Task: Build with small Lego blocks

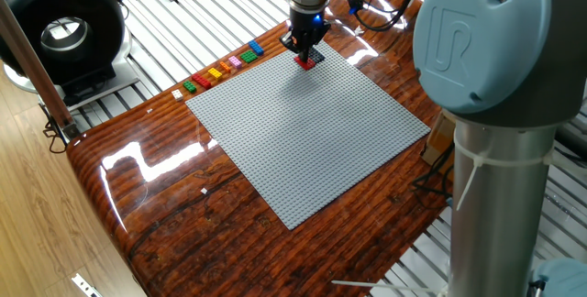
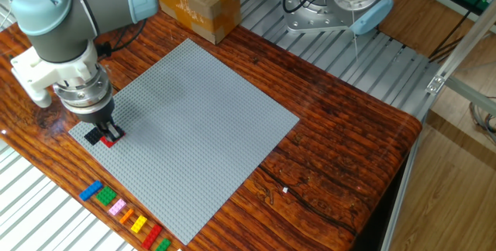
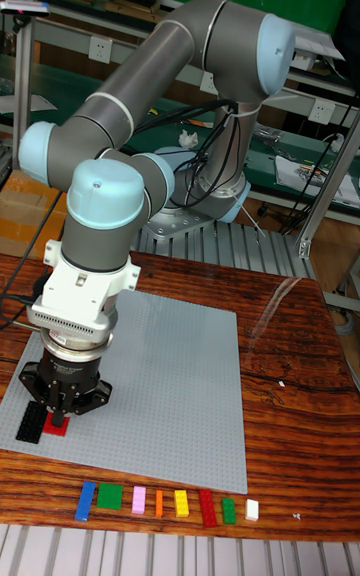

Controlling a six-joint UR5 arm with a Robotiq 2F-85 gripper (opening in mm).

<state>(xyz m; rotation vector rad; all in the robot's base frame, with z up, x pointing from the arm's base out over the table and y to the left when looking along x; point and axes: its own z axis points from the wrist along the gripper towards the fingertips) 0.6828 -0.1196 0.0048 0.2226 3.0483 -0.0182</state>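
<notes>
Red brick (image 3: pixel 57 426) on grey baseplate (image 3: pixel 180 386), under closed, empty jaws.

Fingers (image 3: pixel 62 418) on red brick (image 3: pixel 57 427), grey baseplate (image 3: pixel 170 386).

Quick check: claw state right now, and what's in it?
Claw: closed and empty above a red Lego brick, low over a corner of the grey baseplate next to a black brick.
</notes>
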